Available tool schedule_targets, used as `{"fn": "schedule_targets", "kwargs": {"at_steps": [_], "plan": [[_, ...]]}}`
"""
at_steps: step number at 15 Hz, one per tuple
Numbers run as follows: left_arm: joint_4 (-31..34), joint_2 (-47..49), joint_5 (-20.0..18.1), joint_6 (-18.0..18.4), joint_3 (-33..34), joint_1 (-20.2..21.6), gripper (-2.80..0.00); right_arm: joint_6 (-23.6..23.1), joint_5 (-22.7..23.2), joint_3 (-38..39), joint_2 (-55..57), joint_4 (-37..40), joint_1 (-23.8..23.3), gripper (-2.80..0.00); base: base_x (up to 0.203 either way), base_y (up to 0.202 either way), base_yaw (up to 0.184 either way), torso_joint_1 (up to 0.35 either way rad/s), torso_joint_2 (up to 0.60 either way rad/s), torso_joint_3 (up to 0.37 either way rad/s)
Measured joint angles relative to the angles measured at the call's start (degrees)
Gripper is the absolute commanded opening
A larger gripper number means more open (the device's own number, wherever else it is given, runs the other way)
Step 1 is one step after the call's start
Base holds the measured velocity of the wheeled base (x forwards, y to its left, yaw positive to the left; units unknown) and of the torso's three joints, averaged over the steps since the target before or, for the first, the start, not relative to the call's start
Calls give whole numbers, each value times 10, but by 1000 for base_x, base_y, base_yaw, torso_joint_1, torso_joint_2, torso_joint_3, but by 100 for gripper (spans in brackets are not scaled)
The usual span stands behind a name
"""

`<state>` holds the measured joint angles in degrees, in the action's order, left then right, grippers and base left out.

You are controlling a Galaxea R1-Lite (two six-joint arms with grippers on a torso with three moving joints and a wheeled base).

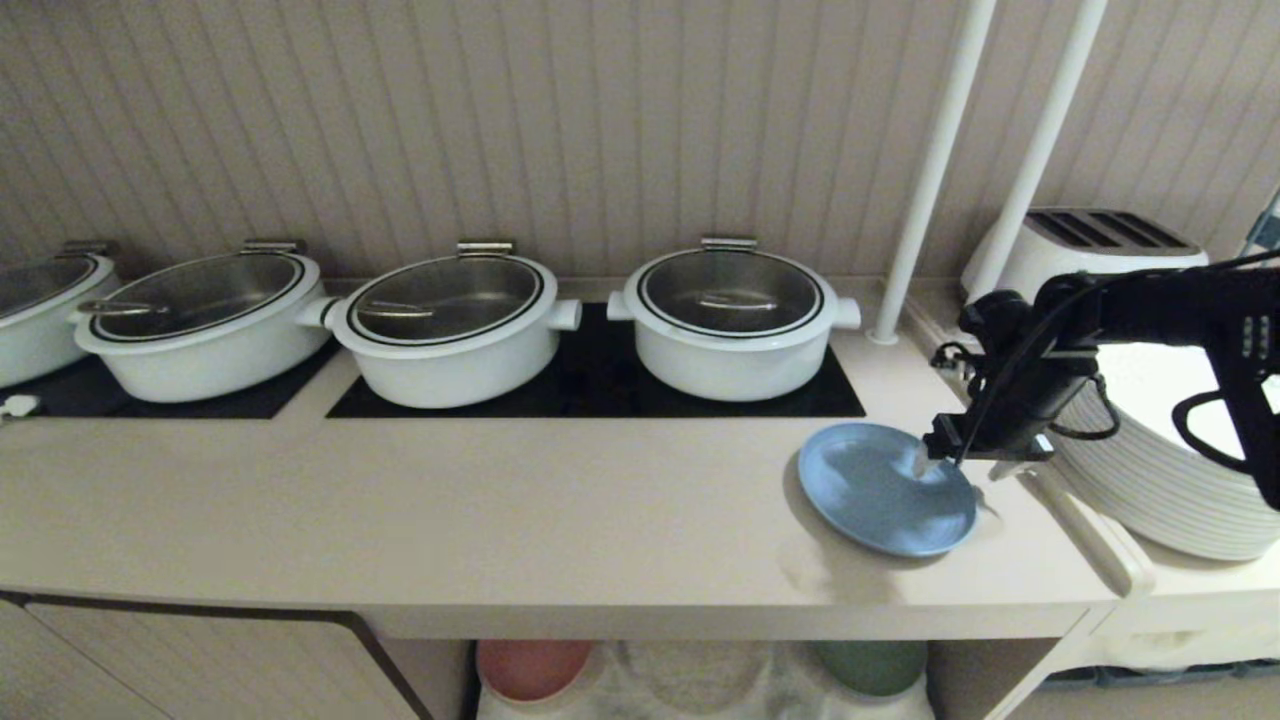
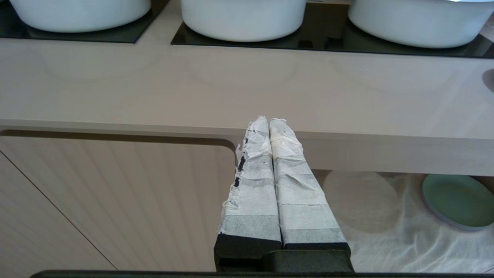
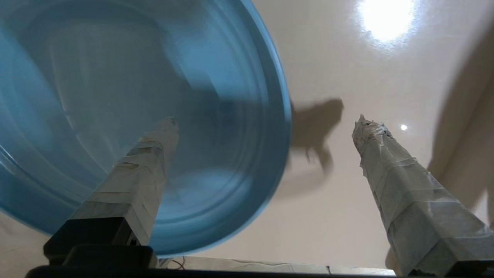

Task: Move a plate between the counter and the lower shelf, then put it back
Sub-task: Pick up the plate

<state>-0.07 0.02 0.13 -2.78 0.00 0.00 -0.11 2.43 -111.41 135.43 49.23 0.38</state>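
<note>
Light blue plate [image 1: 885,488] lies flat on the table [image 1: 400,520], right of centre, in front of the rightmost white pot [image 1: 732,320] and clear of the black hob panel [image 1: 600,385]. Near a stack of white plates [image 1: 1165,470] at the far right, not touching it.

Right gripper [image 1: 955,462] hangs over the plate's right rim, pointing down. Jaws apart, wide, nothing between them but air. In the right wrist view one taped finger [image 3: 148,162] stands over the plate's inner face; the other [image 3: 380,154] stands over bare table outside the rim. So the rim runs between the two fingers, and the jaws straddle it rather than clamp it. Whether either tip touches the plate: cannot tell.

Left gripper [image 2: 270,127] sits low in front of the table's front edge, jaws pressed together, empty. Well apart from the plate; the right arm is plainly the nearer one.

Lower shelf [image 1: 700,690] below the table: white cloth, pink plate [image 1: 532,668] at left, green plate [image 1: 868,665] at right, an empty round hump between them.

Judgement: plate is on the table and free of any grip. A round plate has no long axis; what matters is the rim line through the open jaws. To pick up again, close straight across that rim.
</note>
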Motion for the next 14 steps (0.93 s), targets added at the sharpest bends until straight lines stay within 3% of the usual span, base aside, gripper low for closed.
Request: {"fn": "schedule_targets", "kwargs": {"at_steps": [14], "plan": [[0,0,0,0,0,0,-280,-39,-3,-1,18,-7,-2,0,0,0,0,0,0,0]]}}
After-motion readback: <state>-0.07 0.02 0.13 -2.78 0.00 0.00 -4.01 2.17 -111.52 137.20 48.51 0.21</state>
